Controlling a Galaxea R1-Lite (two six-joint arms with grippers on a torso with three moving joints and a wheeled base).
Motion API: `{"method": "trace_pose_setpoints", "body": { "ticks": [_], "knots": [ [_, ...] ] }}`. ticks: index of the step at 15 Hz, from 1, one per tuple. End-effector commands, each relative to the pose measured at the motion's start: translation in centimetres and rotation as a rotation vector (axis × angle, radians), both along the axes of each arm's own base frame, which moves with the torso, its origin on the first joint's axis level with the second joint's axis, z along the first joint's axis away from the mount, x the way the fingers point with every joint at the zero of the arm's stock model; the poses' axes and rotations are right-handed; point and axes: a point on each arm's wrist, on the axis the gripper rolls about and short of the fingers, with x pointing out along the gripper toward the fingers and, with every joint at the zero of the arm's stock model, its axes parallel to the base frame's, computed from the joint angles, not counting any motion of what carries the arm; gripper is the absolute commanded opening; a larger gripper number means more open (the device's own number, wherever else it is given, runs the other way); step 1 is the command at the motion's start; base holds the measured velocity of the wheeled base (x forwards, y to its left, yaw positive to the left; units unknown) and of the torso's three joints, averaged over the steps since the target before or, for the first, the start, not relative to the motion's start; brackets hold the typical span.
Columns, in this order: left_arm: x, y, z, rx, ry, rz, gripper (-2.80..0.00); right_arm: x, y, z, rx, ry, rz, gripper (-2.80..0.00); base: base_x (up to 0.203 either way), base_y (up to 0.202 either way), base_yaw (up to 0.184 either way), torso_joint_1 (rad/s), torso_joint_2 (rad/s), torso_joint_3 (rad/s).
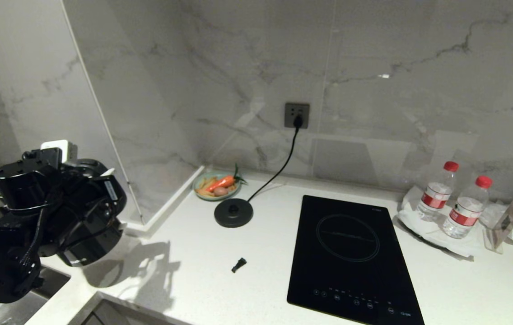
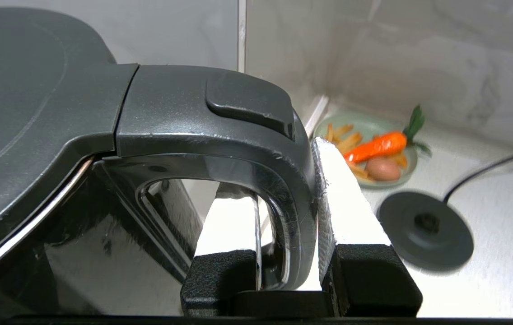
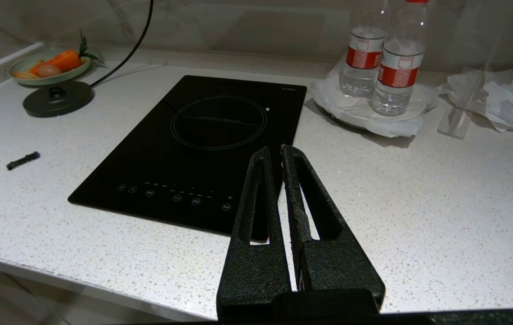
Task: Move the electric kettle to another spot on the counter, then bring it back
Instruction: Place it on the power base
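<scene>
Left gripper (image 2: 286,225) clamps the kettle (image 2: 103,149) by its handle, held up well left of the base disc (image 1: 233,212). A slim hold: the heavy kettle could swing or slip. Right gripper (image 3: 274,155) parked, fingers together, empty.

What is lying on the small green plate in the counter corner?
On the green plate lie an orange carrot with green leaves, a brown egg and pale fry-like sticks. What lies under them is covered.
</scene>
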Motion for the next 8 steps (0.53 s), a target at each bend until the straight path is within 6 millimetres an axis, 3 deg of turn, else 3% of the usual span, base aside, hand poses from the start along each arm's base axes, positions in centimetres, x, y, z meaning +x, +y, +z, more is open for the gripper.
{"method": "trace_pose_setpoints", "body": {
  "ticks": [1,8],
  "knots": [
    [-1.0,-0.4,-0.1,0.006,0.006,-0.017,-2.8,0.0,0.0,0.0,-0.001,0.0,0.0,-2.8,0.0,0.0,0.0,0.0,0.0,0.0],
    [-4.9,-2.4,0.2,0.009,0.017,-0.105,-2.8,0.0,0.0,0.0,-0.001,0.0,0.0,-2.8,0.0,0.0,0.0,0.0,0.0,0.0]
  ]
}}
